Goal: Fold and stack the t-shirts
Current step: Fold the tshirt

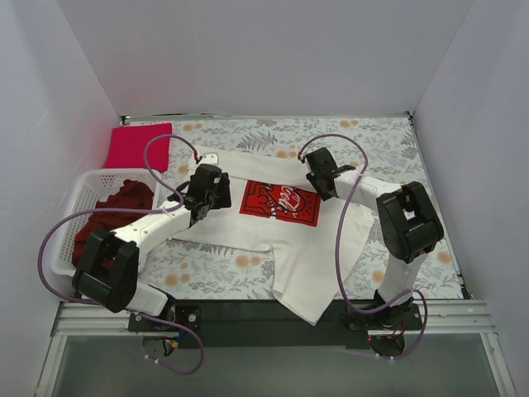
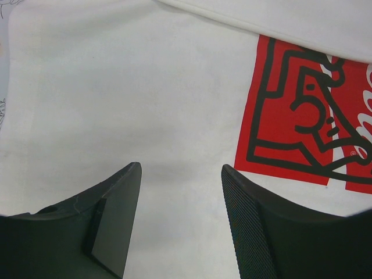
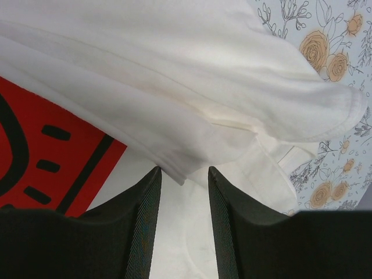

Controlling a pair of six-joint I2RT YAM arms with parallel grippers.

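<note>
The big cream-white shirt [image 1: 306,248] lies flat in the middle of the tabletop [image 1: 388,141], and one part reaches down to the near edge. The left claw [image 2: 180,170] hangs over it, just left of the red print [image 1: 279,203] - its fingers are apart and hold nothing. The right claw [image 3: 183,170] is apart too, with a folded edge of the shirt just at its tips. By the left edge, the dark maroon shirt [image 1: 116,211] sits bunched in the white basket [image 1: 124,176]. The pink shirt [image 1: 136,145] lies folded in the far left corner.
</note>
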